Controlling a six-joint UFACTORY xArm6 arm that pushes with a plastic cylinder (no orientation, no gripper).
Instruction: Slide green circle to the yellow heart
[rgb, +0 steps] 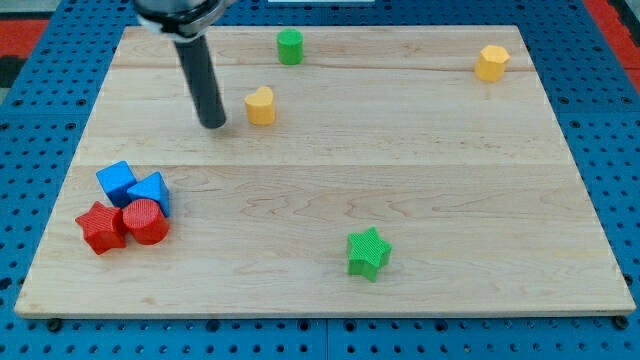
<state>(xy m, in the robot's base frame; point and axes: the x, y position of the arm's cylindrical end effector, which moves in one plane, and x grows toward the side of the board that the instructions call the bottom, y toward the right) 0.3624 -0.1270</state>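
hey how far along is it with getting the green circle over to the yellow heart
Nothing looks done: the green circle sits near the view's top edge, apart from the yellow heart. In hand: my tip rests left of the heart, not touching the circle. Left: the whole push.

My tip (213, 125) rests just left of the yellow heart (260, 105). The green circle (290, 46) sits apart, near the bench's (330, 190) top edge.

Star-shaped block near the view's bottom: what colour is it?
Green star, clearest in the camera view.
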